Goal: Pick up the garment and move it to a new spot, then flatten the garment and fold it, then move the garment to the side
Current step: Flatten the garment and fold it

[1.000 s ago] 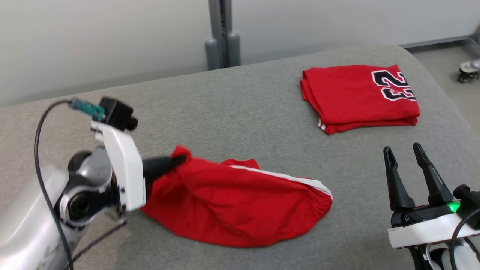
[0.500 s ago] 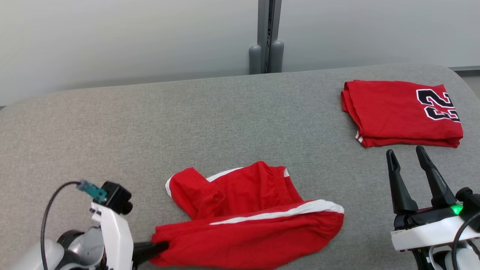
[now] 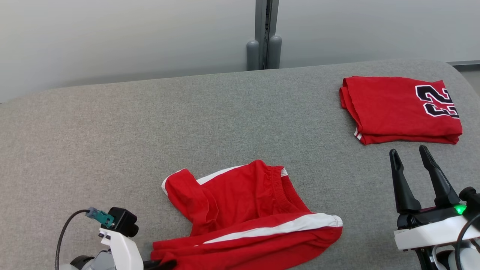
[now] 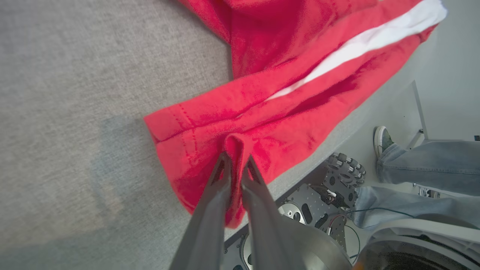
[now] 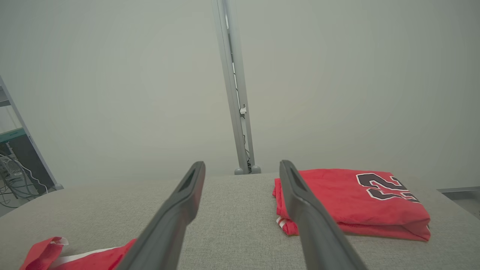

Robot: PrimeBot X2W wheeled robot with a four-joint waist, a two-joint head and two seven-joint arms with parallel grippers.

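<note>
The garment [image 3: 247,210], red shorts with a white side stripe, lies crumpled on the grey table [image 3: 150,123] near its front edge. In the left wrist view its hem [image 4: 195,150] lies just short of that edge. My left gripper [image 4: 236,159] pinches a raised fold of the red cloth between its nearly touching fingertips; in the head view it sits at the bottom edge [image 3: 161,264]. My right gripper [image 3: 408,152] stands open and empty at the lower right, well clear of the garment, fingers [image 5: 187,187] spread wide.
A folded red jersey [image 3: 397,108] with a black number lies at the table's far right, just beyond my right gripper. A grey post [image 3: 263,33] rises behind the table. Below the front edge are my wheeled base [image 4: 343,168] and a person's shoe [image 4: 382,140].
The camera has swung. My left gripper has dragged the garment's corner back to the front edge, and the shorts now lie spread with the white stripe up. The right gripper is unchanged.
</note>
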